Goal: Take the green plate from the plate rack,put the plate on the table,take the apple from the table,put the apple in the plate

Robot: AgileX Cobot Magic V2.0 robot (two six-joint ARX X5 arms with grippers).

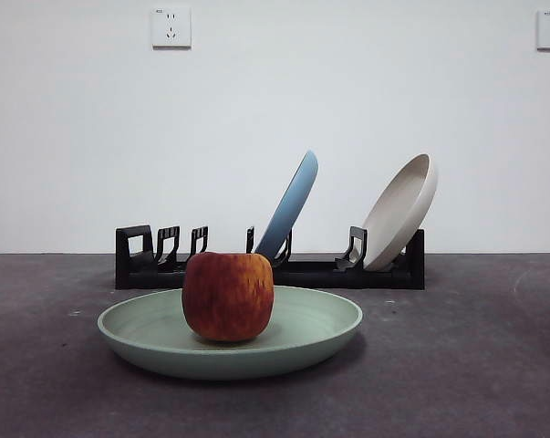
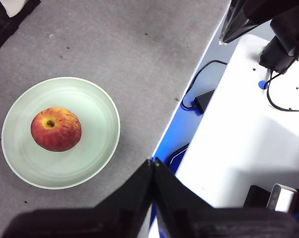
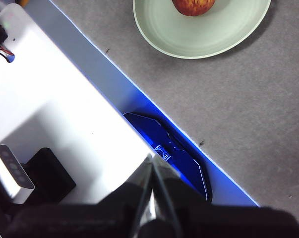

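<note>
Matte grey table point(image 1: 493, 365), round apple point(image 1: 227, 297), shallow green plate point(image 1: 320, 333)

Red-yellow streaked apple point(image 1: 227, 296), sage-green plate point(image 1: 320, 333)

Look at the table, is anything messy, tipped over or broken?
Nothing stands out. The apple sits upright in the green plate, which lies flat on the table. The blue plate and cream plate lean in the plate rack as they should. Both claws are shut, away from the plate.

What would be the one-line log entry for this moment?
apple: in green plate | plate: on table | left gripper: shut, away | right gripper: shut, away
</note>
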